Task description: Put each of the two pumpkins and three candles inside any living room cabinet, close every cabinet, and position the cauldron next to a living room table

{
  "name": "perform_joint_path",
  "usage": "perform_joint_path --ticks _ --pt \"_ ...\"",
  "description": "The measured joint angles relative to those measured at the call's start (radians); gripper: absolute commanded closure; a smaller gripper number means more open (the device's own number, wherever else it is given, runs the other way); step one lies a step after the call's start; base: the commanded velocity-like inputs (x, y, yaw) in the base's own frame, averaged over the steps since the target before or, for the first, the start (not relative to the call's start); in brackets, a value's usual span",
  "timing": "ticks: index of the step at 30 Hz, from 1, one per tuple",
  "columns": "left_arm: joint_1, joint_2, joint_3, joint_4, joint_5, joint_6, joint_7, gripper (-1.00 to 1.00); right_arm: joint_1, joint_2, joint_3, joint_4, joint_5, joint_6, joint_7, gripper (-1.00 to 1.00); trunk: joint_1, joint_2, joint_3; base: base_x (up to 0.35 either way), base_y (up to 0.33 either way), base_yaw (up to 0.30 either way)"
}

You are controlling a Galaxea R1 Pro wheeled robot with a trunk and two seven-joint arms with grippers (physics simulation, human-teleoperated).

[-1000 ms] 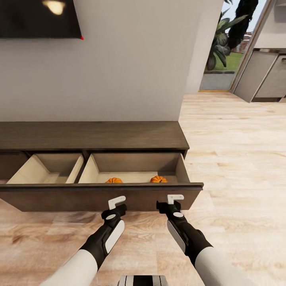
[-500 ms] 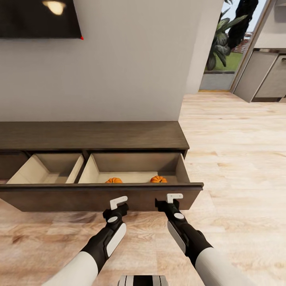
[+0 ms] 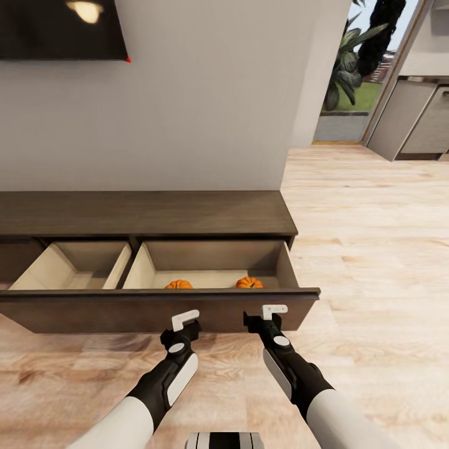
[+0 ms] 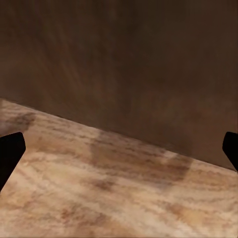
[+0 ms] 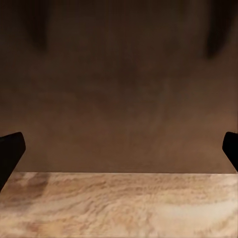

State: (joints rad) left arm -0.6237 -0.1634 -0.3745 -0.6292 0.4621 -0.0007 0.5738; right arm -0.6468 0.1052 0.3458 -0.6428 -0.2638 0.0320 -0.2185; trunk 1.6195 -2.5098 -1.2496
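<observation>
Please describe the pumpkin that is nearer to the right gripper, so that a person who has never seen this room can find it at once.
Find the long dark-brown cabinet against the grey wall; its drawer is pulled open and has a pale wood interior. Two small orange pumpkins lie in the drawer's right-hand compartment, behind its dark front panel. The wanted pumpkin is the one nearer the drawer's right wall, above the right gripper; the other pumpkin lies further left.

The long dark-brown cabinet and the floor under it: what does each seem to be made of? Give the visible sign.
The long dark-brown cabinet: seemingly matt dark-stained wood, faint grain, paler wood inside. The pale plank floor: light wood or laminate, judging by knots and board seams.
</observation>
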Motion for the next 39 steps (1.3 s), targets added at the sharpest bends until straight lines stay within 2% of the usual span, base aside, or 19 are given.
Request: perform_joint_path --ticks 22,39 --pt "0.0 0.0 0.0 0.003 -0.001 -0.002 0.0 -1.0 0.0 0.0 -0.001 0.001 0.0 0.0 0.001 -1.0 0.0 0.0 0.0 0.107 0.001 0.0" --pt "0.0 0.0 0.0 0.003 -0.001 -0.002 0.0 -1.0 0.0 0.0 -0.001 0.001 -0.001 0.0 0.001 -1.0 0.0 0.0 0.0 0.228 0.0 0.0"
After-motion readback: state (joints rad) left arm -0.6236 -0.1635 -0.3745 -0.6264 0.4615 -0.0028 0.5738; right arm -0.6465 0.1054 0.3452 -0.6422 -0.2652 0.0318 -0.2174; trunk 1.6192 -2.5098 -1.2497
